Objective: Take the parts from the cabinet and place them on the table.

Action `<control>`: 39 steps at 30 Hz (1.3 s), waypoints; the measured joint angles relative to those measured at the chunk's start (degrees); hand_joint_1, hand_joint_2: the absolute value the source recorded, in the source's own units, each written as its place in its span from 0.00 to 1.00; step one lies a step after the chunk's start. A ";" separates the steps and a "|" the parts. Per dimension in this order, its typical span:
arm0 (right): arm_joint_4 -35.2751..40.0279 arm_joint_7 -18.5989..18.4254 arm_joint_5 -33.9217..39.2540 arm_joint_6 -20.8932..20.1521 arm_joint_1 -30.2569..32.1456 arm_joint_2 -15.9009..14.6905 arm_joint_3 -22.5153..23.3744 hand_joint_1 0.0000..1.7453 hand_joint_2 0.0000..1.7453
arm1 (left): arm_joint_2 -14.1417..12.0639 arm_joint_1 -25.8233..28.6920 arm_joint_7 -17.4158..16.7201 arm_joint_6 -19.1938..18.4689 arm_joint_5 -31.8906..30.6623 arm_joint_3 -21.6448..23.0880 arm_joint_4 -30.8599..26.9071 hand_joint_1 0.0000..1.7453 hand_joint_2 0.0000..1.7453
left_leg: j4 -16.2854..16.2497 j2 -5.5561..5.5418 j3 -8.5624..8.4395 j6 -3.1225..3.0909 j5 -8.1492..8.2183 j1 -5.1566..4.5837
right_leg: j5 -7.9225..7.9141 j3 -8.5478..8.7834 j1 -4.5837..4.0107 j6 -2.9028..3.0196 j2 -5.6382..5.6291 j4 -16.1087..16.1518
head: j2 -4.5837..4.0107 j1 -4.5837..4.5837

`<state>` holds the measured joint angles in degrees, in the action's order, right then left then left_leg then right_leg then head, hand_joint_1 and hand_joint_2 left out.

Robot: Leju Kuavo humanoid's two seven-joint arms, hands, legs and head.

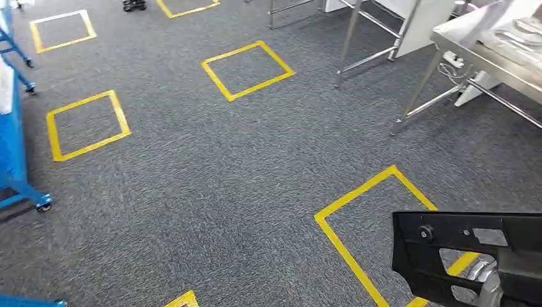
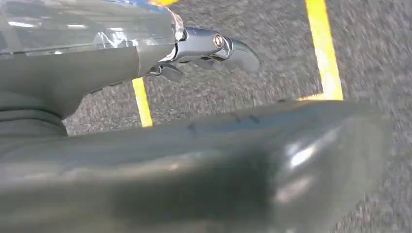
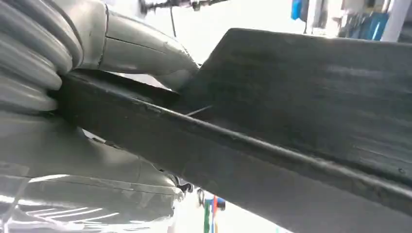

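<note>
A flat black plastic part point(image 1: 466, 256) with a knob and cut-outs hangs low at the right of the head view, over the grey carpet. My right hand point(image 1: 487, 283) grips it from underneath, and only a bit of silver shows through a cut-out. In the right wrist view the part point(image 3: 301, 97) is a long dark panel clamped between the thumb and the fingers of my right hand point(image 3: 73, 73). My left hand point(image 2: 145, 145) hangs over the carpet with nothing in it, its fingers point(image 2: 214, 46) apart. The steel table point(image 1: 486, 61) stands at the far right.
Yellow tape squares point(image 1: 248, 69) mark the grey carpet, one of them point(image 1: 358, 211) just below the held part. A blue wheeled frame point(image 1: 16, 160) stands along the left edge. The table's steel legs point(image 1: 418, 89) and a second steel frame point(image 1: 358, 38) stand ahead on the right.
</note>
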<state>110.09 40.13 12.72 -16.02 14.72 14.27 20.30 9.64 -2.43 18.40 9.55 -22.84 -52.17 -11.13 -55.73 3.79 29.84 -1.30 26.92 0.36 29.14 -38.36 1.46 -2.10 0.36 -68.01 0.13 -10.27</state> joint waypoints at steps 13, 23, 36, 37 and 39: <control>2.45 0.00 -2.65 0.90 0.46 2.36 0.99 1.00 1.00 | -0.44 -0.24 0.44 -1.18 -0.79 0.09 -0.02 0.00 0.00 | -20.31 -3.27 7.76 3.12 10.49 0.28 | -3.23 4.78 -0.46 3.33 -2.63 9.87 | -0.02 -0.02; 2.38 -0.07 -4.37 2.77 0.08 2.25 -0.17 1.00 1.00 | -0.67 -0.43 0.63 -1.29 -1.03 0.07 -0.02 0.00 0.00 | -0.70 -6.43 -0.32 0.40 0.68 0.71 | -3.96 3.45 -0.09 0.76 -7.79 9.19 | 0.00 -0.02; 1.14 -0.13 -5.20 4.76 -0.69 0.59 -2.69 1.00 1.00 | -0.57 -0.54 0.31 -1.62 -1.81 0.11 -0.02 0.00 0.00 | -1.12 2.91 -1.15 1.57 1.90 -0.27 | -2.60 5.01 -1.11 1.61 3.02 9.42 | 0.00 0.11; 1.14 -0.13 -5.25 4.81 -0.65 0.52 -2.71 1.00 1.00 | -0.57 -0.60 0.28 -1.62 -1.79 0.11 -0.02 0.00 0.00 | -0.95 3.50 -1.44 1.88 1.97 -0.33 | -2.70 4.87 -1.12 1.88 2.32 9.64 | 0.00 0.11; 1.12 -0.55 -6.69 7.07 -0.74 0.42 -2.93 1.00 1.00 | -0.59 -0.70 0.28 -1.62 -1.81 0.24 -0.02 0.00 0.00 | -2.74 0.24 -0.97 2.63 3.72 0.10 | -3.24 5.31 -0.36 2.63 1.01 10.41 | -0.02 0.09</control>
<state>111.21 39.58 6.03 -8.95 13.98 14.69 17.38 9.05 -3.12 18.69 7.93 -24.65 -51.93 -11.15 -58.47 4.03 28.87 1.33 30.65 0.47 25.90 -33.05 1.11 0.53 1.38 -57.60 0.11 -10.19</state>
